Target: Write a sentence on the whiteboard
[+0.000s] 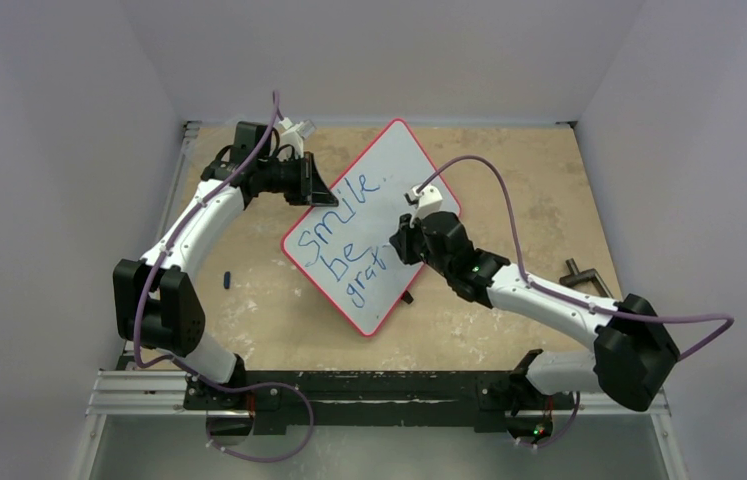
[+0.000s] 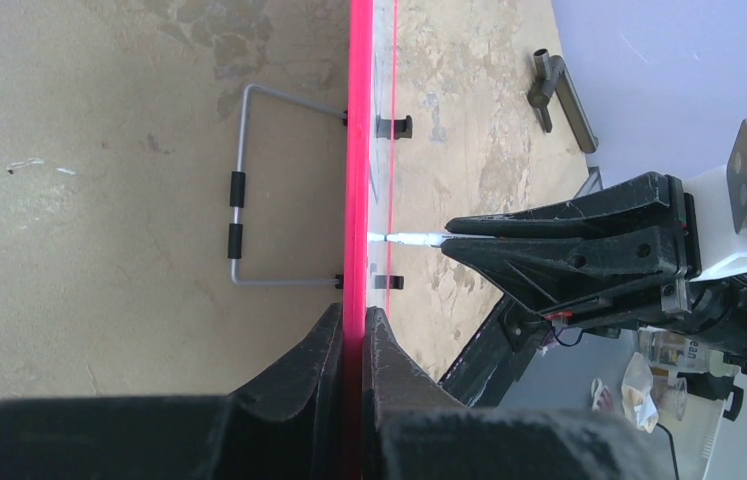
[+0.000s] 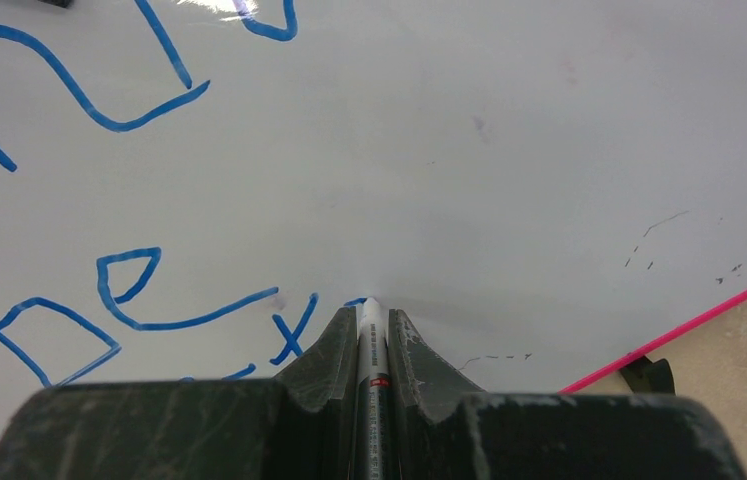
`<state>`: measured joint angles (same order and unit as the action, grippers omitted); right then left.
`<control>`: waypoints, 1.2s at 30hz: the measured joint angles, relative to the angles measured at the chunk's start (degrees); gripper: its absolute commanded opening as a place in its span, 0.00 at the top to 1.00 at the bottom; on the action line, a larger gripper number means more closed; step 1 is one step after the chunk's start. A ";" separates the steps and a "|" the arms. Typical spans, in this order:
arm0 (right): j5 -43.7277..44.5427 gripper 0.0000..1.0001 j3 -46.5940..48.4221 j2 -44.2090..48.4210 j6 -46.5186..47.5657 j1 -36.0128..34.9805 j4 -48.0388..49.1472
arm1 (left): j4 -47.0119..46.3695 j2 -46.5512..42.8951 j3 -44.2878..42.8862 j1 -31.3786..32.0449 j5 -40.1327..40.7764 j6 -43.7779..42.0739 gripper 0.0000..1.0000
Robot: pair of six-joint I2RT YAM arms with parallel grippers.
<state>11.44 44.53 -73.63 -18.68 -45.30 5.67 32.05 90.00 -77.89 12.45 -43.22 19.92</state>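
- Top view: board [image 1: 389,170], white with a thin red rim and rounded corners. It sits mid-table [image 1: 529,170], turned cornerwise like a diamond, with its face to the camera.
- Sentence [image 1: 341,222]: blue marker hand in three slanted lines on the board's left half. It reads "smile", "be", then "grat"; the rest is hidden under the right gripper.
- Left gripper [image 1: 314,192]: at the board's upper-left edge.
- Right gripper [image 1: 401,240]: over the board's face, at the end of the third line.
- Small blue object [image 1: 227,278]: on the table left of the board, apart from it.
- Metal handle [image 1: 579,275]: on the table right of the board, well apart.
- Left wrist view: the board is seen edge-on, its rim a pink-red vertical line. The left gripper's fingers are pressed onto the rim from both sides.
- Wire stand [image 2: 239,215]: grey with two black sleeves, joined to the board on one side.
- Marker [image 2: 409,238]: on the board's other side, its white tip meets the face; the right gripper carries it.
- Right wrist view: the fingers pinch the marker's white barrel, and its tip touches the white face beside blue strokes. Faint grey scuffs lie to the right.
- Foot [image 3: 649,372]: black, under the rim at lower right.
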 measured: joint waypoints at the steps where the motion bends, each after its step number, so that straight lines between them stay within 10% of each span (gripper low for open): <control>1: 0.02 1.00 0.02 -0.15 -0.07 0.04 0.00 | 0.00 0.00 0.00 0.00 0.02 -0.02 1.00; 36: -2.38 1.00 0.09 -0.83 -2.54 0.68 2.84 | -0.09 -0.22 0.00 -0.04 0.24 -0.92 1.00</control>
<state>9.06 44.62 -74.46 -21.21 -44.62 8.51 31.97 89.78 -77.89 12.40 -42.98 19.00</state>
